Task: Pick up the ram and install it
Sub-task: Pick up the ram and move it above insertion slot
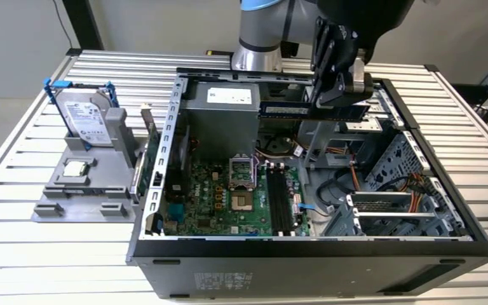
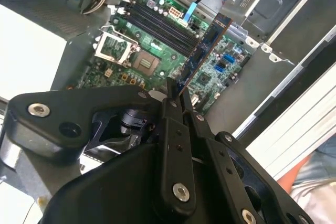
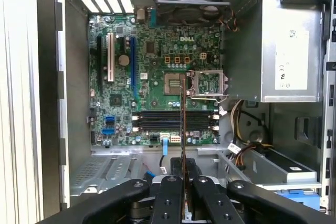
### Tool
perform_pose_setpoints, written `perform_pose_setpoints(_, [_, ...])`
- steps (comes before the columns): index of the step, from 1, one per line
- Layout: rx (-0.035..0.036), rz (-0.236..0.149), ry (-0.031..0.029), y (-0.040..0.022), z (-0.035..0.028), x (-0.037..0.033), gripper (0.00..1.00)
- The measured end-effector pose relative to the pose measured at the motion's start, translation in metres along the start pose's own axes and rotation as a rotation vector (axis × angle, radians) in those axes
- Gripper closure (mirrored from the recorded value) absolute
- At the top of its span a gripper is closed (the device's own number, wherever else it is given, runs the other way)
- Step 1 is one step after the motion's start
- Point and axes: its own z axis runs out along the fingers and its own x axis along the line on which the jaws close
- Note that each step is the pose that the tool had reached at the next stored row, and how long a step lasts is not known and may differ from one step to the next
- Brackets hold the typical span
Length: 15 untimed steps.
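Clamped near the middle of the ram [image 1: 282, 110], the gripper [image 1: 339, 105] is held well above the memory slots [image 1: 279, 203] of the open computer case [image 1: 312, 248], so that the stick is carried clear of the motherboard [image 1: 218, 203] and is seated in none of the slots. The relation that matters is judged to be one of direction: the ram's long axis is laid across the slots, roughly at right angles to their run. This is borne out in both wrist views, where the ram [image 3: 183, 119] is seen edge-on crossing the slots [image 3: 173, 121] and, in the second wrist view, reaching out slantwise from the gripper [image 2: 176, 90]. The slots are seen bare. The CPU socket [image 3: 174, 82] is found just beside the slots, and the power supply [image 3: 289, 51] farther off, past one end of them. A white label [image 3: 287, 59] is borne by the power supply, a pale one by the ram and another by the hard drive [image 1: 87, 117], which is stood well apart from the slots, outside the case wall; their print is left unread.
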Motion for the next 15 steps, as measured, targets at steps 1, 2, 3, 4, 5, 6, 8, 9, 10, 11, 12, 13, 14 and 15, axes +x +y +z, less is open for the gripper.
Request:
perform_pose_setpoints(1, [0.0001,0.0,0.0003,0.0,0.0,0.0,1.0])
perform_pose_setpoints(2, [0.0001,0.0,0.0008,0.0,0.0,0.0,1.0])
perform_pose_setpoints(3, [0.0001,0.0,0.0012,0.0,0.0,0.0,1.0])
perform_pose_setpoints(4, [0.0001,0.0,0.0016,0.0,0.0,0.0,1.0])
perform_pose_setpoints(5, [0.0001,0.0,0.002,0.0,0.0,0.0,1.0])
perform_pose_setpoints(6, [0.0001,0.0,0.0022,0.0,0.0,0.0,1.0])
perform_pose_setpoints(8, [0.0009,0.011,0.0021,0.0,0.0,0.0,1.0])
perform_pose_setpoints(9, [0.0017,0.026,0.0019,0.0,0.0,0.0,1.0])
perform_pose_setpoints(10, [0.0028,0.043,0.0016,0.0,0.0001,0.0,1.0])
perform_pose_setpoints(11, [0.0038,0.061,0.0015,0.0,0.0,0.0,1.0])
perform_pose_setpoints(12, [0.0049,0.08,0.0013,0.0,0.0,0.0,1.0])
perform_pose_setpoints(13, [0.0059,0.096,0.0011,0.0,0.0,0.0,1.0])
perform_pose_setpoints(14, [0.007,0.114,0.0009,0.0,0.0,-0.0001,1.0])
perform_pose_setpoints(15, [0.0081,0.131,0.0006,0.0,0.0,0.0,1.0])
